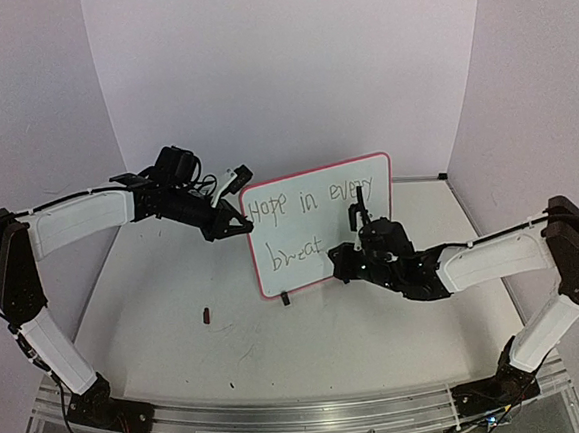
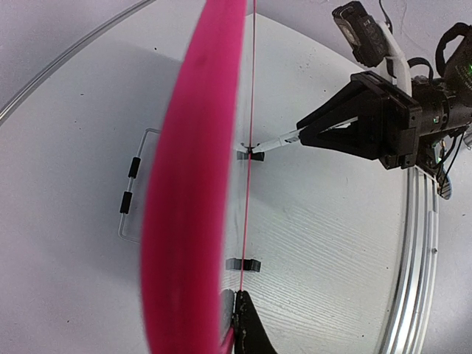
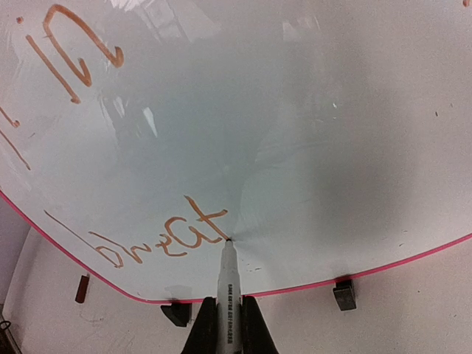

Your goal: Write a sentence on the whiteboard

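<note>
The whiteboard (image 1: 367, 185) stands upright on small black feet (image 1: 285, 298) at the table's middle. The sentence reads "Hope in every" (image 1: 308, 200) above "breat" (image 1: 297, 252). My left gripper (image 1: 240, 223) is shut on the board's left rim; in the left wrist view the red-pink rim (image 2: 192, 184) fills the frame between the jaws (image 2: 237, 324). My right gripper (image 1: 363, 233) is shut on a white marker (image 3: 227, 295). The marker's tip (image 3: 228, 240) touches the board just after the "t" of "breat" (image 3: 166, 240). The left wrist view also shows the right gripper (image 2: 369, 125) at the board.
A small dark brown piece (image 1: 208, 314) lies on the table left of the board, also in the right wrist view (image 3: 81, 287). An aluminium rail (image 1: 305, 416) runs along the near edge. White walls close in the back and sides.
</note>
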`<state>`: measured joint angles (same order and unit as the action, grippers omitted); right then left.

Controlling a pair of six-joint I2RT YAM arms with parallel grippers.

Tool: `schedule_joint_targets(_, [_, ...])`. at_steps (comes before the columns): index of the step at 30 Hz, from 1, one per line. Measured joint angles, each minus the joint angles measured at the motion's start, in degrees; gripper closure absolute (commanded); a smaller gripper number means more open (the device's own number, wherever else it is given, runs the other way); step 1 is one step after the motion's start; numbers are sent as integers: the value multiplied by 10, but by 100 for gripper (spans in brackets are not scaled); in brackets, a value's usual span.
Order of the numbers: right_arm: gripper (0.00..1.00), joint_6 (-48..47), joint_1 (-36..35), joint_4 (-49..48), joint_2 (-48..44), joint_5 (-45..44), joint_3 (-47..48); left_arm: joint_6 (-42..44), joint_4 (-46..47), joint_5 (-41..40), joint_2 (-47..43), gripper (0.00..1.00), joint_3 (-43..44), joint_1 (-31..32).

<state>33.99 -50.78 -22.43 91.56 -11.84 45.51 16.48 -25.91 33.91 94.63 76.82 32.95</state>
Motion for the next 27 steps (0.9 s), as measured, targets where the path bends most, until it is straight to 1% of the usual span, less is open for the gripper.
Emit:
schedule_joint_targets(12, [100, 3, 0, 9, 4, -9, -5, 0, 0, 0, -1, 100, 0, 0])
schedule_joint_targets(23, [100, -20, 3, 10, -62, -14, -16, 1, 0, -1, -1, 100, 0, 0])
schedule_joint_targets(27, [100, -29, 3, 10, -70, -13, -15, 2, 0, -1, -1, 100, 0, 0])
